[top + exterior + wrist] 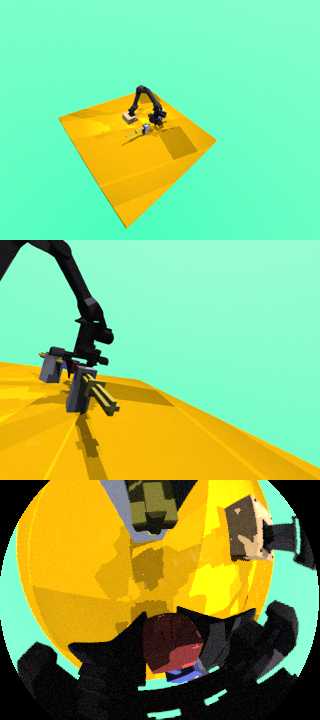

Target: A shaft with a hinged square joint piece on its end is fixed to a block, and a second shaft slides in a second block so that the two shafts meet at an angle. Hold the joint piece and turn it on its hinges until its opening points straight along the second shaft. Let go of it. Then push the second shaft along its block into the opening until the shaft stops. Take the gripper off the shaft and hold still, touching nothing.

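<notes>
One gripper [158, 122] [72, 369] [162, 614], clamped on the red joint piece [77, 366] [172, 642]. Two grey blocks flank the hand; the nearer block [146, 129] [78, 389] in the exterior view carries a yellow shaft [135, 131] [103, 396] [153, 505], its collar outside, apart from the fingers.

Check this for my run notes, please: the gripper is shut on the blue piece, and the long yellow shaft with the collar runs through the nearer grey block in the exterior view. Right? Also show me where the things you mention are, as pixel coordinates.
Not quite: the wrist view shows the gripper [162, 611] shut on the red piece [172, 642], not the blue one. The rest stands.
</notes>
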{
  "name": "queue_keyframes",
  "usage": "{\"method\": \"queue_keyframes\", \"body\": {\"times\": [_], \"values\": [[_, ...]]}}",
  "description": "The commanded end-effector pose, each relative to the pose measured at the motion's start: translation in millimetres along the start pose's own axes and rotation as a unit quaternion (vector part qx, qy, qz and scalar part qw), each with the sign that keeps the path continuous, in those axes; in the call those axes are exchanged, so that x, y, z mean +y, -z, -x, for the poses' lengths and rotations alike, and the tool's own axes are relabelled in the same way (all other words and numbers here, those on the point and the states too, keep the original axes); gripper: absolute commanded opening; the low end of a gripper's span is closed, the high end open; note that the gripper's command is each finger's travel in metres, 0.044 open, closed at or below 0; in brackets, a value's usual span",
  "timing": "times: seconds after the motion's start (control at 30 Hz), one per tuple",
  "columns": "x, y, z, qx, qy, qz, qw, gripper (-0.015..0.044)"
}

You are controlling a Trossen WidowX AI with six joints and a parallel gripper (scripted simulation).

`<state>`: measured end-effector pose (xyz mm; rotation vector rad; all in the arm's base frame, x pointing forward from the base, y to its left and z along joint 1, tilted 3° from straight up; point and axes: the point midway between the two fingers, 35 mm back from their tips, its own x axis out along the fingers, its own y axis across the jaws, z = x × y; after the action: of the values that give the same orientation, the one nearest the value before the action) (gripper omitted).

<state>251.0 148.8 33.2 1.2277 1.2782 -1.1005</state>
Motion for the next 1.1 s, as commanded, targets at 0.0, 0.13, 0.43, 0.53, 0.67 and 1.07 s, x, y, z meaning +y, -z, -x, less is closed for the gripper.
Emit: {"method": "queue_keyframes", "body": {"times": [0.0, 0.13, 0.43, 0.53, 0.67, 1.07], "values": [[0.9, 0.0, 0.7, -0.007, 0.000, 0.009, 1.000, 0.0000], [0.8, -0.1, 0.7, -0.007, 0.000, 0.009, 1.000, 0.0000], [0.5, -0.1, 0.4, -0.005, 0.000, 0.004, 1.000, 0.0000], [0.5, -0.1, 0.4, -0.005, 0.000, 0.004, 1.000, 0.0000], [0.5, -0.1, 0.4, -0.005, 0.000, 0.004, 1.000, 0.0105], [0.5, -0.1, 0.4, -0.005, 0.000, 0.004, 1.000, 0.0357]]}}
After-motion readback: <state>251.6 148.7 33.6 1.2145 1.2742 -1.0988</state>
